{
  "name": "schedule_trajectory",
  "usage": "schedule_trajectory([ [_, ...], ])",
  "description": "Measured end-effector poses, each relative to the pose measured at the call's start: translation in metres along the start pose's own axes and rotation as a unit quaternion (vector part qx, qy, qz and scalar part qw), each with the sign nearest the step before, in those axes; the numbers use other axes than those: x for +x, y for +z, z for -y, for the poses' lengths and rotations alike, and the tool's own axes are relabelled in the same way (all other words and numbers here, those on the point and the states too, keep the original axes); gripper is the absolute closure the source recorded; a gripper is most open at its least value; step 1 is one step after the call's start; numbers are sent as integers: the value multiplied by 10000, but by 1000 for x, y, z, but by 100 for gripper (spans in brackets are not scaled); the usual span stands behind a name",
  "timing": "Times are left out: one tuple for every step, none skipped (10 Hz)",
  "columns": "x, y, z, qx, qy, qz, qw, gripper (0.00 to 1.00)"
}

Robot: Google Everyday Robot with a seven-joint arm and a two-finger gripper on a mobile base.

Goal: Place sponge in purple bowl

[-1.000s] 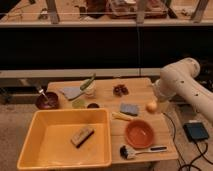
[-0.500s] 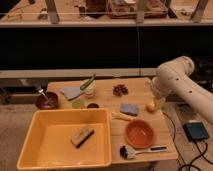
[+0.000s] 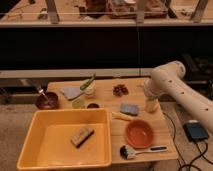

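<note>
The sponge [image 3: 129, 108], a small flat blue-grey pad, lies on the wooden table [image 3: 165, 150] right of centre. The purple bowl [image 3: 47, 101] sits at the table's far left edge with a fork standing in it. My white arm reaches in from the right. The gripper [image 3: 150, 101] hangs down at the table's right side, just right of the sponge and well above the tabletop. A small yellow-orange thing shows at its tip.
A large yellow tub [image 3: 42, 145] at the front left holds a tan block with a dark side [image 3: 81, 136]. An orange bowl [image 3: 139, 134], a brush [image 3: 135, 150], a grey-blue cloth [image 3: 71, 92], a tiny dark cup [image 3: 93, 106] and a brown cluster [image 3: 120, 90] also lie on the table.
My arm has swung left over the table's right edge, bringing the gripper closer to the sponge. Nothing on the table has moved.
</note>
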Motion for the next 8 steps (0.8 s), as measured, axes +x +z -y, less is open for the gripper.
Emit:
schedule_trajectory([
  [-16, 21, 8, 3, -72, 137, 9999, 20],
  [-28, 34, 16, 9, -128, 265, 9996, 20],
  [-32, 43, 18, 3, -166, 364, 9992, 20],
  [-36, 57, 18, -40, -200, 481, 9986, 20],
  [-36, 74, 17, -91, -208, 567, 9981, 20],
  [-37, 85, 18, -132, -221, 610, 9978, 20],
  [-38, 93, 21, -170, -233, 644, 9975, 20],
  [-35, 101, 22, -233, -227, 663, 9973, 20],
])
